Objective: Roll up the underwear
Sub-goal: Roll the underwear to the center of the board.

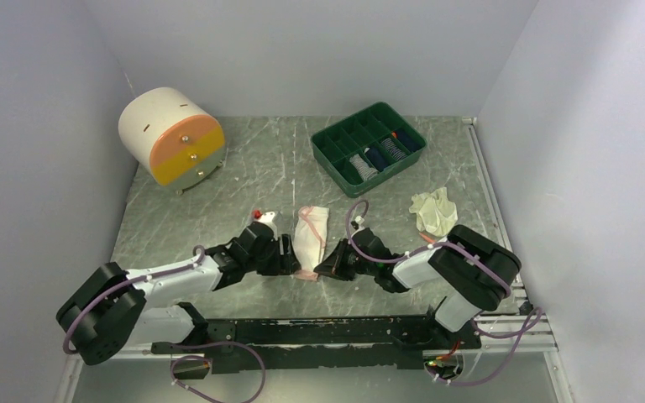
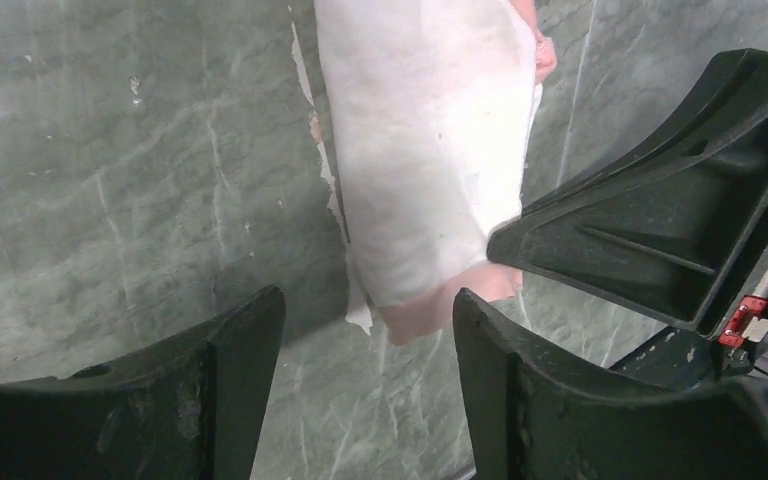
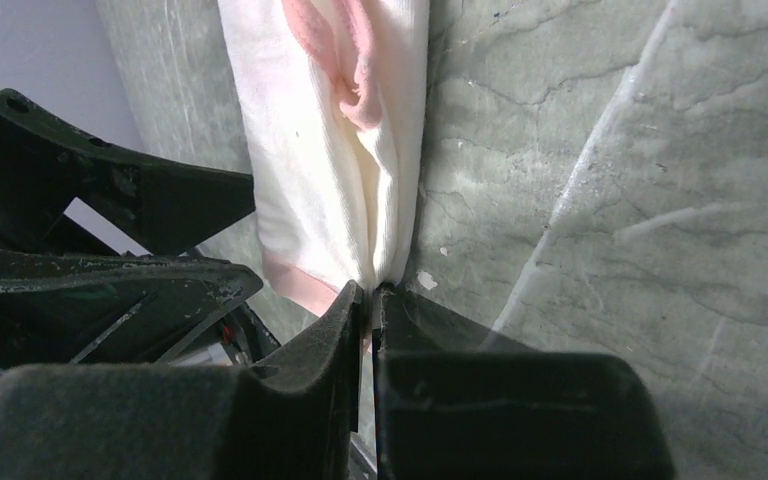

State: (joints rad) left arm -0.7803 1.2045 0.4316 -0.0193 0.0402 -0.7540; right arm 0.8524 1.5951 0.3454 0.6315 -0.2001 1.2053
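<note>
In the top view, both arms reached up from the bottom edge and met at lower centre of the table (image 1: 260, 168). The left gripper (image 2: 365, 310) stood with its jaws wide apart. The near end of the white-and-pink underwear (image 2: 430, 150) lay just beyond its tips.

The right gripper (image 3: 372, 292) had its fingers pressed together on the near right corner of that garment. A thin line of pink hem showed in the seam between them. How much cloth sat inside the closed fingers could not be made out. In the left wrist view, the right gripper's finger covered that corner.

The garment lay flat as a long folded strip running away from the grippers toward frame centre. Table surface showed to its left, to its right and beyond its far end.

The cream-white underwear (image 1: 433, 210) lay crumpled right of centre, well apart from the grippers and near the right wall. Farther up, a green tray (image 1: 332, 168) sat at upper right of centre; its contents were too small to identify. A round drawer box (image 1: 172, 134) stood at upper left, close to the left wall.
</note>
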